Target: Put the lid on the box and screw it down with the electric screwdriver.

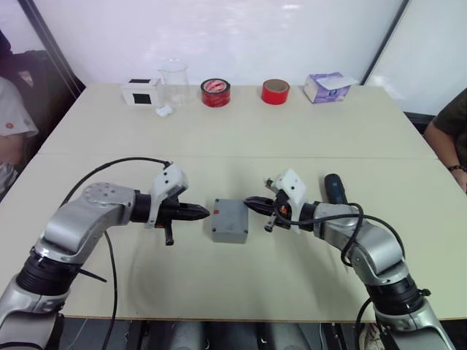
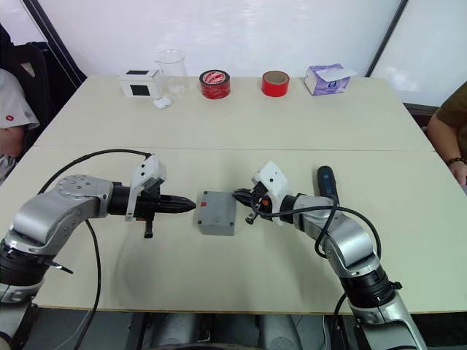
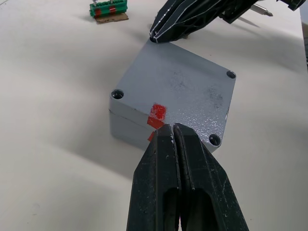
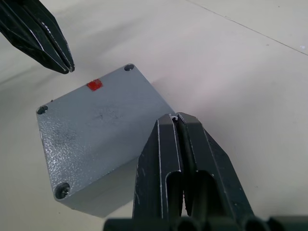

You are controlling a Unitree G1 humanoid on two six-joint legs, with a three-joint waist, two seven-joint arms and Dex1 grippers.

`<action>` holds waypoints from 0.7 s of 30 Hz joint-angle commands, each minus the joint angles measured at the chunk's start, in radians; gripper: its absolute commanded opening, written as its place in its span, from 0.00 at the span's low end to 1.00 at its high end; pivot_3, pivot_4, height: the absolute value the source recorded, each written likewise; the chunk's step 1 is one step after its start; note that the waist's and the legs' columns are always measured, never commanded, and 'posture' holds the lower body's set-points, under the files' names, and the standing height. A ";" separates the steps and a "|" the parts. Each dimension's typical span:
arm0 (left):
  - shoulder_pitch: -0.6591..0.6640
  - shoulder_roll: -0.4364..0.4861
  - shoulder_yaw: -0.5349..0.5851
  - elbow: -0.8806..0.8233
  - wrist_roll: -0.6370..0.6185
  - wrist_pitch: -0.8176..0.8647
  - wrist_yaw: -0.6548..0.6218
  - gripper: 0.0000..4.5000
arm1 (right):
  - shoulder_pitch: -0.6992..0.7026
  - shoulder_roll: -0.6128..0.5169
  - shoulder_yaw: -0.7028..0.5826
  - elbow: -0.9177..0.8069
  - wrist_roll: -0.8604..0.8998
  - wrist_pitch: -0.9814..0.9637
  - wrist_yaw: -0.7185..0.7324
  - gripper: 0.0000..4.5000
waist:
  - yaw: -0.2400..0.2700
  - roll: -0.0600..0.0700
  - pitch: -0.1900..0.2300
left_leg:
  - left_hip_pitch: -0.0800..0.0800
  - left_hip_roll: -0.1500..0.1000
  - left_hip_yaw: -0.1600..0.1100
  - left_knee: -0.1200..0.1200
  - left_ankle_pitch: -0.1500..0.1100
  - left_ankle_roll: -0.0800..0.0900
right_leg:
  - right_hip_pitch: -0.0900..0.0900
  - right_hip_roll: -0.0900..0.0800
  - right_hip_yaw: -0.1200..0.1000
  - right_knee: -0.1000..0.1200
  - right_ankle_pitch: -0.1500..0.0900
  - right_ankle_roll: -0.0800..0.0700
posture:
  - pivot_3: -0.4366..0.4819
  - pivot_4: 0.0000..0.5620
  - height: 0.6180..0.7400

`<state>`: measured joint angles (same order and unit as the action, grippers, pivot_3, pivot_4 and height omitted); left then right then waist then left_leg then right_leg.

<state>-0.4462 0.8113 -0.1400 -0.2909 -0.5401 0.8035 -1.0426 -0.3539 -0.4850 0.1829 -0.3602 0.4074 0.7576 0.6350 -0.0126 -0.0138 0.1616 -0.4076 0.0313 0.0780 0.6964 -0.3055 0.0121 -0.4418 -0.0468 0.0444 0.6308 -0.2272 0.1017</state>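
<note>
left gripper [image 1: 204, 212]: jaws pressed together, empty, tip just beside the left edge of the lid [image 3: 179, 94], by the red mark [image 3: 157, 114].
right gripper [image 1: 249, 203]: jaws pressed together, empty, tip just beside the opposite edge; contact with the metal not clear on either side.
lid: flat grey metal plate, already seated on the box [image 1: 230, 221], corners lined up, screw holes open at the corners, no screw heads clearly visible.
box: small grey metal case, mid tabletop [image 1: 292, 131], between the two tips. judged rigid, fairly dense for its size, textured paint giving fair grip; likely to slide on the smooth tabletop if pushed from one side only. best steadied across two opposite side walls or pressed down on the lid centre, clear of the corner holes.
screwdriver [image 1: 336, 190]: dark cylinder lying on the tabletop just behind the right forearm, untouched. judged stiff, smooth, round, apt to roll or twist in the jaws; best gripped around mid-barrel, bit kept free.
green terminal block [image 3: 108, 8]: on the tabletop, apart from the box.
far edge of tabletop: white box with black square [image 1: 141, 92], clear cup [image 1: 174, 82], two red tape rolls [image 1: 215, 92], purple tissue box [image 1: 327, 87].
person [image 1: 451, 131] at each side margin.
</note>
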 commanded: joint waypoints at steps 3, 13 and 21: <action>-0.007 -0.001 0.021 -0.027 -0.011 -0.002 -0.001 0.00 | -0.015 0.001 -0.014 -0.014 0.000 -0.007 0.004 0.36 | 0.000 0.000 0.000 | 0.000 0.000 0.000 0.000 0.000 0.000 | 0.000 0.000 0.000 0.000 0.000 0.000 | 0.48 0.27 1.00; -0.062 -0.042 0.032 -0.034 -0.068 0.020 -0.010 0.00 | -0.093 -0.068 -0.260 -0.088 0.185 0.248 -0.034 0.63 | 0.001 0.000 0.000 | 0.000 0.000 0.000 0.000 0.000 0.000 | 0.000 0.000 0.000 0.000 0.000 0.000 | 0.48 0.27 1.00; -0.139 -0.060 -0.063 -0.057 -0.036 -0.047 -0.094 0.00 | -0.272 -0.390 -0.398 0.041 0.297 0.787 -0.019 0.98 | 0.001 0.000 0.000 | -0.001 -0.001 0.000 0.000 0.000 0.000 | 0.000 -0.002 0.000 -0.001 -0.001 -0.003 | 0.48 0.27 1.00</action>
<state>-0.5600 0.7579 -0.1859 -0.3115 -0.5850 0.7877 -1.1185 -0.5923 -0.8355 -0.1996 -0.3451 0.6835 1.4299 0.6154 -0.0114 -0.0136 0.1617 -0.4079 0.0310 0.0778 0.6964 -0.3057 0.0124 -0.4417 -0.0483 0.0446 0.6299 -0.2285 0.0990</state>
